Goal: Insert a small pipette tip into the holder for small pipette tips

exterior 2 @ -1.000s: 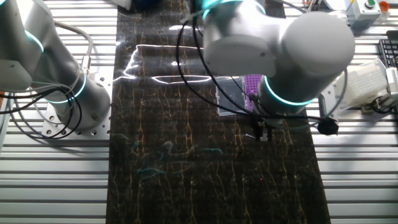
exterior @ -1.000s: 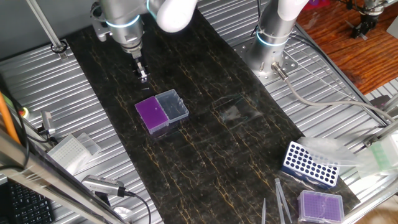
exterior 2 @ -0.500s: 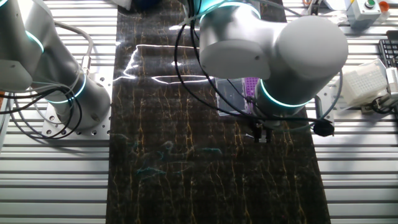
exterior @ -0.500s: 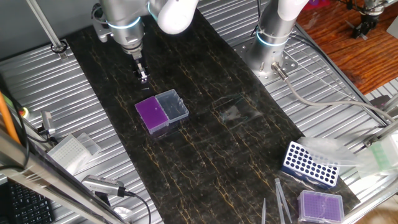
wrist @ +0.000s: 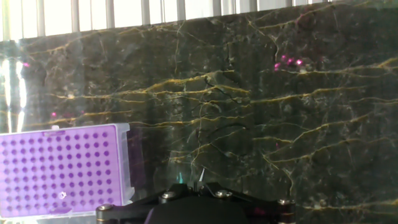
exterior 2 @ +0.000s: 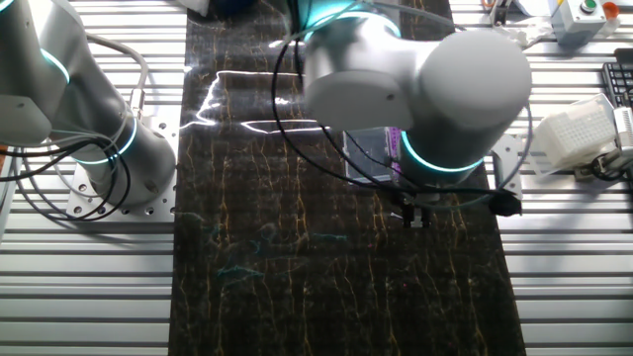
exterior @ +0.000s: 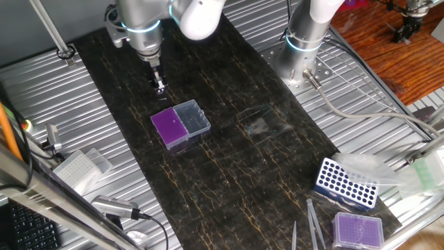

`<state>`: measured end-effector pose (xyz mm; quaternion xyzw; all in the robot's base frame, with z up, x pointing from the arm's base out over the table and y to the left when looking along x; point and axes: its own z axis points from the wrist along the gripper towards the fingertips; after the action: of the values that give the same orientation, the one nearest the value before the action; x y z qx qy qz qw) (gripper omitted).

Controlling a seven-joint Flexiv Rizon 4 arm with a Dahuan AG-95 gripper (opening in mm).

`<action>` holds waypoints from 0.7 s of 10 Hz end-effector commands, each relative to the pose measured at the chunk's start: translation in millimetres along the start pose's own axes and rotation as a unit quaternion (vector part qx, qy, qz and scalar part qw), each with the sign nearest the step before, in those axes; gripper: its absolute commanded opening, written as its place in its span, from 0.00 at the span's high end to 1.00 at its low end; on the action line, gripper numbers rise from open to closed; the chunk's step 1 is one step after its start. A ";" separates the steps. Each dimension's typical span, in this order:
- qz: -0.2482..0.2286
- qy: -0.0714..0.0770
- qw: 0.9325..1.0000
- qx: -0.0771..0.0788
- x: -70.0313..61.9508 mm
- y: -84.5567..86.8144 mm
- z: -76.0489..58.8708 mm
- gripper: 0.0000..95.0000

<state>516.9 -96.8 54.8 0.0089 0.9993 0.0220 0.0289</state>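
Beside the small square holder with a vivid purple grid top and a clear plastic lid point(exterior: 180, 125), the black two-finger gripper point(exterior: 159, 85) hangs above the dark marbled mat point(exterior: 229, 167), apart from the box. Its fingers seem clenched on a thin clear pipette tip point(wrist: 202, 176), but I cannot tell for sure. Such a tip may miss a hole or slip out. Compared with a second ago, the arm has rotated a little, while the gripper hardly shifted.
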 end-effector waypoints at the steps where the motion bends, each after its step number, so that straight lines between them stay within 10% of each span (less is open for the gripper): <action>1: 0.007 0.001 1.000 -0.004 -2.0 2.5 4.0 1.00; 7: 0.013 0.001 1.000 -0.008 5.1 7.3 16.7 1.00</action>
<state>508.9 -88.4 37.8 0.0211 0.9989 0.0302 0.0280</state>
